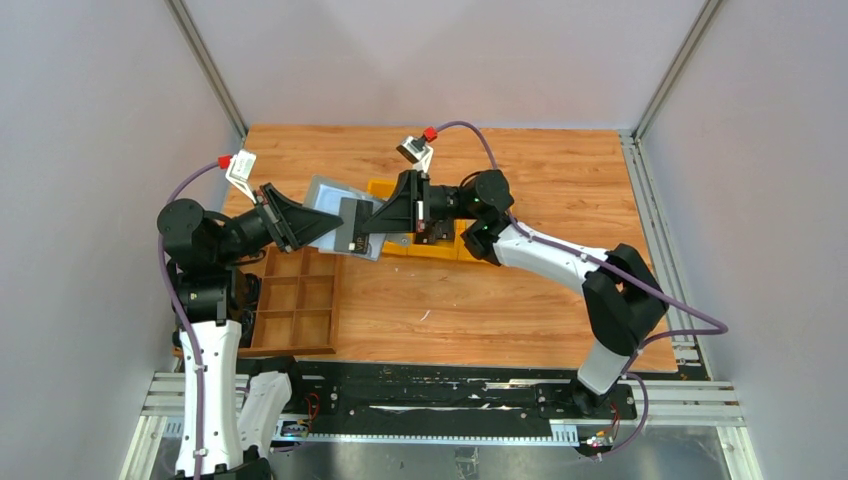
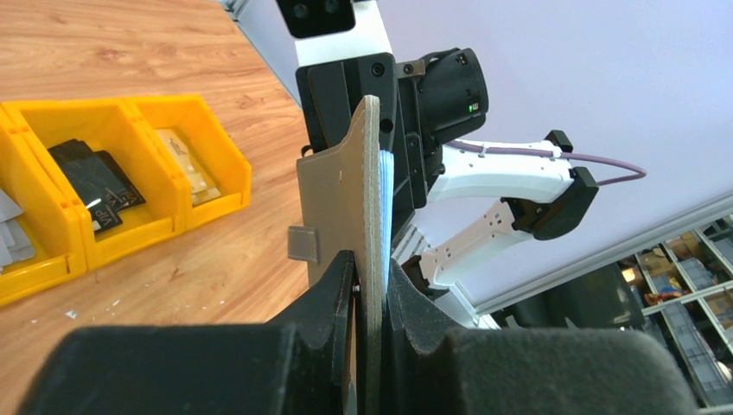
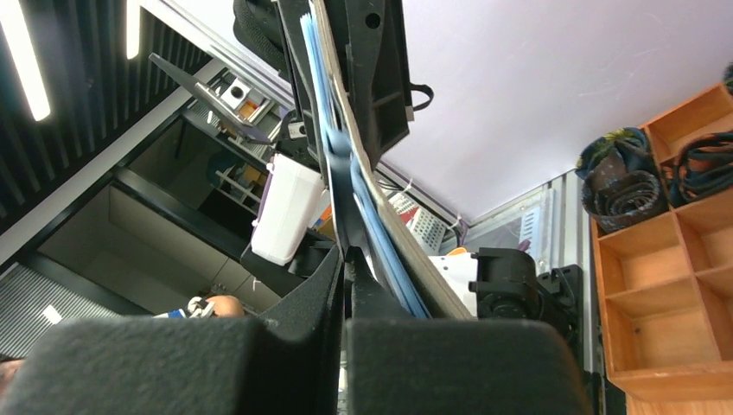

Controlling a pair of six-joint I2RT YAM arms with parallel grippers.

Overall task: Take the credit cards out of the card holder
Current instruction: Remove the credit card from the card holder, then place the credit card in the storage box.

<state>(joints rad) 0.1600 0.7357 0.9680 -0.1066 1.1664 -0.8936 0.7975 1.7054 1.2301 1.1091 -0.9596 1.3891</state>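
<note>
The grey-blue card holder [image 1: 322,205] hangs in the air over the table's back left. My left gripper [image 1: 325,224] is shut on its edge. In the left wrist view the holder [image 2: 346,199] stands on edge between that gripper's [image 2: 370,270] pads, closing tab to the left. My right gripper [image 1: 362,238] meets it from the right, at a dark flat card-like piece [image 1: 352,222]. In the right wrist view my gripper [image 3: 347,255] is shut with a thin edge between its pads. The holder's blue pocket layers [image 3: 367,212] lie just right of them.
Yellow bins [image 1: 440,250] stand behind the right gripper. In the left wrist view they [image 2: 177,220] hold black cards [image 2: 95,181] and a tan card [image 2: 186,160]. A brown wooden compartment tray [image 1: 295,300] lies below the left gripper, also in the right wrist view [image 3: 674,259].
</note>
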